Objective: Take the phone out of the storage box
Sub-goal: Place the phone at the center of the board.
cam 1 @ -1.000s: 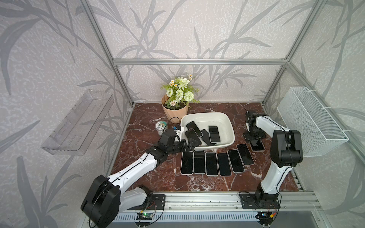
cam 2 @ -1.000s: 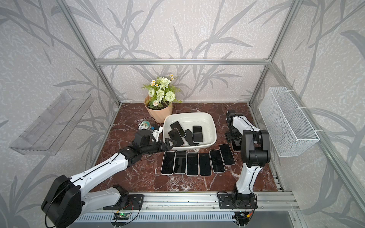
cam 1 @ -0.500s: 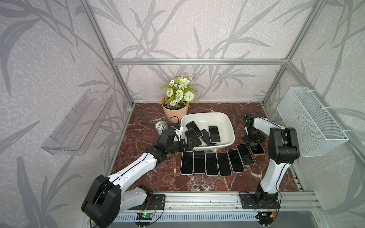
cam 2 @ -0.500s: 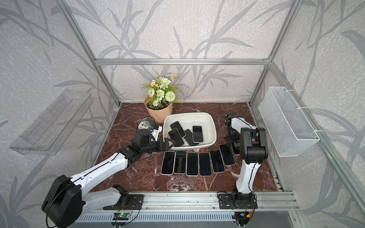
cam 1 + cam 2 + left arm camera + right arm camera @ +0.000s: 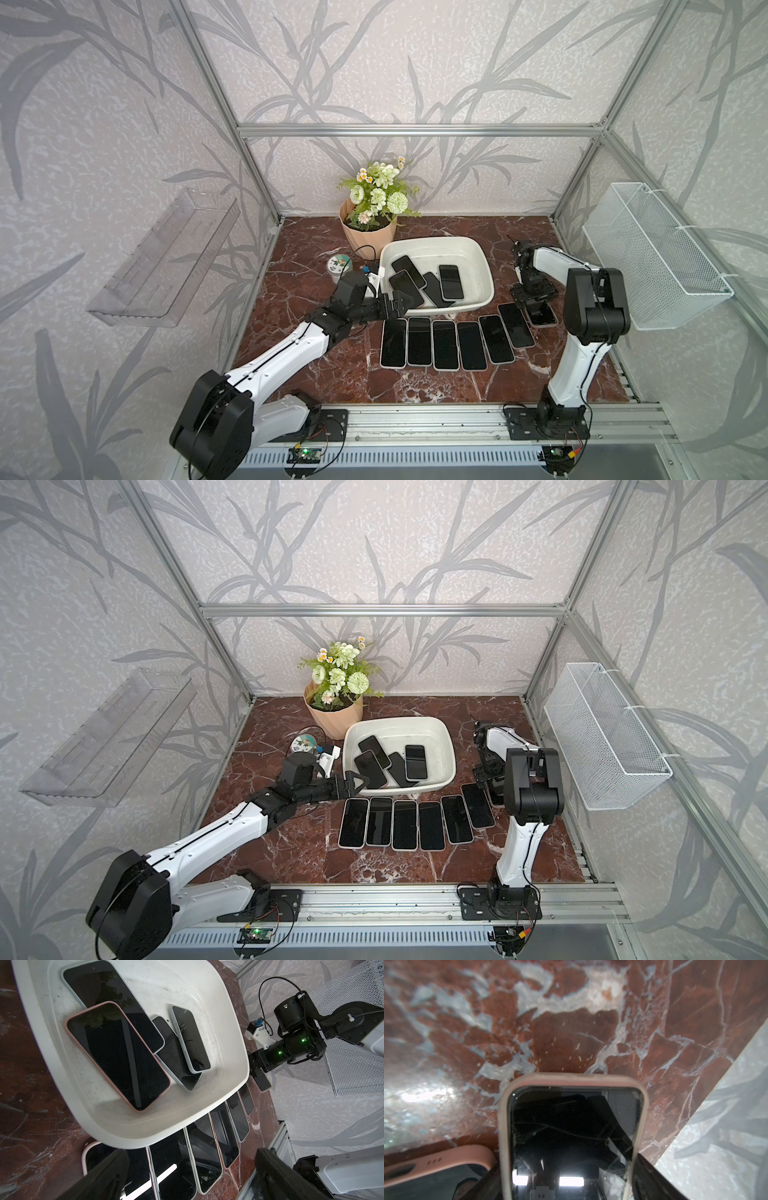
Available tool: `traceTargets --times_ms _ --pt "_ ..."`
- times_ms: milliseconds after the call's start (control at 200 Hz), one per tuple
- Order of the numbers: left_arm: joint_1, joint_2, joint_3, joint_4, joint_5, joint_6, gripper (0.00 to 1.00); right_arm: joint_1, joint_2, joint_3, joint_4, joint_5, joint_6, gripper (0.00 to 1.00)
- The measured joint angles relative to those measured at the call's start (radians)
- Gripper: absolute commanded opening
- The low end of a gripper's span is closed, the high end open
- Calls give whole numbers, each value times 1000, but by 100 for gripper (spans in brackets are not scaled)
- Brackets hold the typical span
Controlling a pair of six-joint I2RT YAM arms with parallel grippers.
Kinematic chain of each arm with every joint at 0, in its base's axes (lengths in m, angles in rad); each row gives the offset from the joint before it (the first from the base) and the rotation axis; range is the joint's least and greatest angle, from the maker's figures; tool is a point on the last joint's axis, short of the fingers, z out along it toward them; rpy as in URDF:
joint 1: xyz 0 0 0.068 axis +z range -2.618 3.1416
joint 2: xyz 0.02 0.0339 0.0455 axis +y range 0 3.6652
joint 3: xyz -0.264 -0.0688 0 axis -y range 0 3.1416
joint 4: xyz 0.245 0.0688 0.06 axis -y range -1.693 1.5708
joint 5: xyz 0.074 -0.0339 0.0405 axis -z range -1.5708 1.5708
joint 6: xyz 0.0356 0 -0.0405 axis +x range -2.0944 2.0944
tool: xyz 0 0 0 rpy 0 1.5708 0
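The box (image 5: 432, 240) sits mid-table, a little to the far side. Four phones (image 5: 451, 282) lie loose in it, screens up, and a pink-cased one (image 5: 118, 1055) at its near left rests partly over another. The left hand (image 5: 401, 305) is at the box's near left corner, over the left end of the row. Its jaws are spread wide with nothing between them. On the table (image 5: 357, 374), just near of the box, a row (image 5: 444, 345) of six phones lies side by side. At the row's right end a seventh phone (image 5: 542, 318) lies under the right hand (image 5: 536, 299). That hand's fingers (image 5: 654, 1184) stand wide, one along each long edge of the phone; whether they press it or stand clear I cannot tell
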Motion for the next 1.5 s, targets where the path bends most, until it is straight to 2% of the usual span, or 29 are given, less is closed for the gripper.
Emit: traceTargets --times_ms 420,640,1275,1499 --pt "0 0 0 -2 0 0 100 0 6 8 -9 -5 2 86" --pt "1 0 0 -2 0 0 100 0 12 16 -18 -5 5 92" --pt "1 -2 0 -5 -4 -5 100 0 10 32 -39 -7 35 98" --pt "1 -39 0 -19 -20 -8 100 0 -68 42 -46 -61 64 99"
